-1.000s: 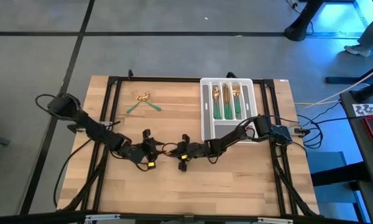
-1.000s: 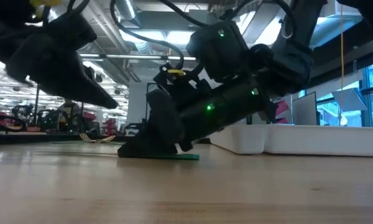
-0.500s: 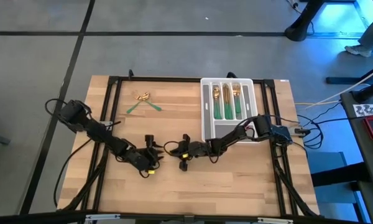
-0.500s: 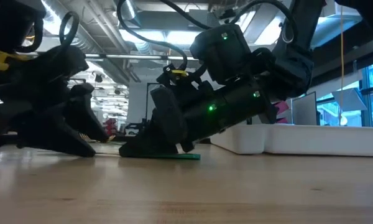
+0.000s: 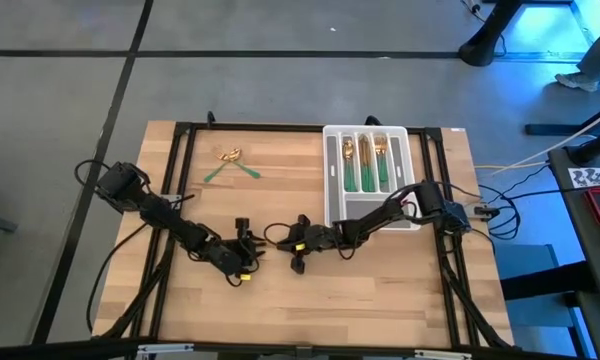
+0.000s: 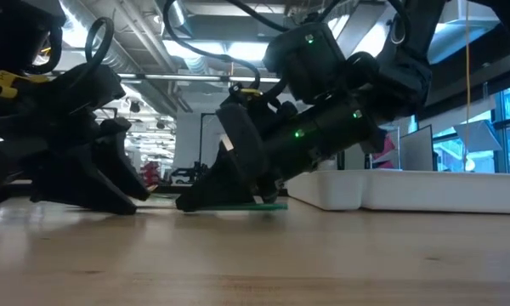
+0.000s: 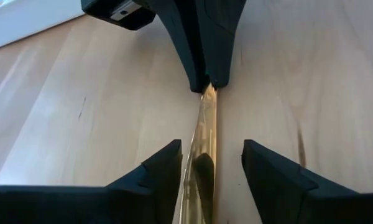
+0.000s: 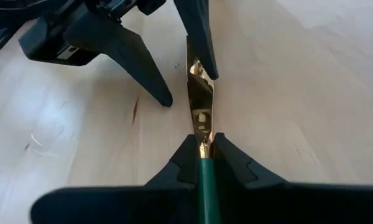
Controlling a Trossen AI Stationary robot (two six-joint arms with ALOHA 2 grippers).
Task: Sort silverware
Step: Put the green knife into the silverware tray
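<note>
One piece of silverware with a narrow gold head (image 8: 198, 93) and a green handle (image 8: 206, 183) lies low over the table's middle. My right gripper (image 5: 285, 243) is shut on it. My left gripper (image 5: 255, 248) faces it, open. Its two fingers stand on either side of the gold head (image 7: 202, 140) without touching it. Two more pieces (image 5: 228, 165) lie crossed on the table at the far left. Several others lie in the slots of the grey-white tray (image 5: 332, 180). My right gripper pinches the piece between its two fingers where the gold head meets the green handle (image 8: 202, 144). The fingers come in low from the table's right and lie along the piece. The gold head points toward my left gripper, and the handle (image 6: 246, 205) runs level just at the table top.
The tray stands at the far right, close behind my right arm (image 5: 380, 212). Black frame rails (image 5: 180, 160) run along the table's left, right and far sides. Bare wood (image 5: 300, 310) shows toward the near edge.
My left gripper has come down to the table top and gone a little toward the near edge. It now stands open around the gold head. My right gripper has risen a little with the piece, still shut on it.
</note>
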